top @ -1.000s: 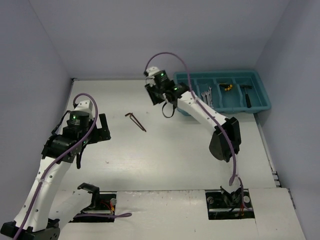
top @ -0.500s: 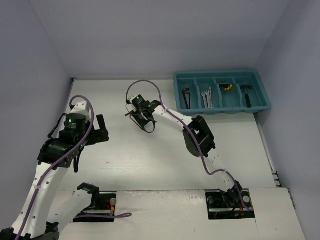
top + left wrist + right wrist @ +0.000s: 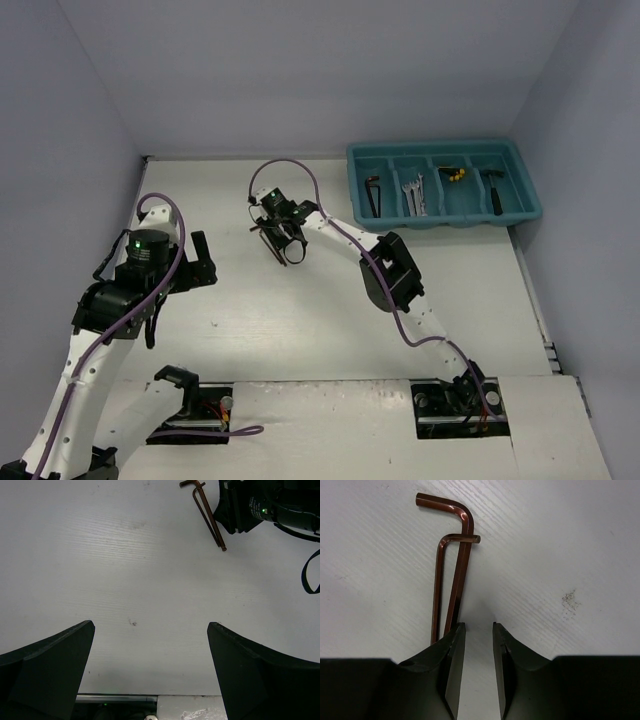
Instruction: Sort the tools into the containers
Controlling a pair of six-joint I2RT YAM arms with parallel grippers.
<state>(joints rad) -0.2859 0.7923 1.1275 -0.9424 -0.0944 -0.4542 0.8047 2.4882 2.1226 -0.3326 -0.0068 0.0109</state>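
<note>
While the right claw (image 3: 479,626) hangs low over the counter (image 3: 560,555), its two fingers (image 3: 447,665) stand only a narrow slit apart. Bare counter shows between them and nothing is gripped. Two reddish L-shaped hex keys (image 3: 462,565) lie flat directly ahead of this claw, their long shafts side by side and pointing back toward it. The thicker key (image 3: 465,520) ends at the tip of one finger, on that finger's outer side and not in the slit. The thinner key (image 3: 437,585) lies just beside it, its short leg crossing over the thicker shaft.

The left claw (image 3: 150,625) is spread wide and holds nothing, with only bare counter between its fingers. From this claw the two hex keys lie well ahead and off to one side, with the right claw's dark body just beside them.

The teal tray (image 3: 530,205) sits well apart from both claws, off to the right claw's right. Its compartment nearest that claw holds two dark hex keys (image 3: 372,195). The next holds silver wrenches (image 3: 415,195), the third yellow-and-black pieces (image 3: 455,173), and the farthest a black hammer-like tool (image 3: 493,190).
</note>
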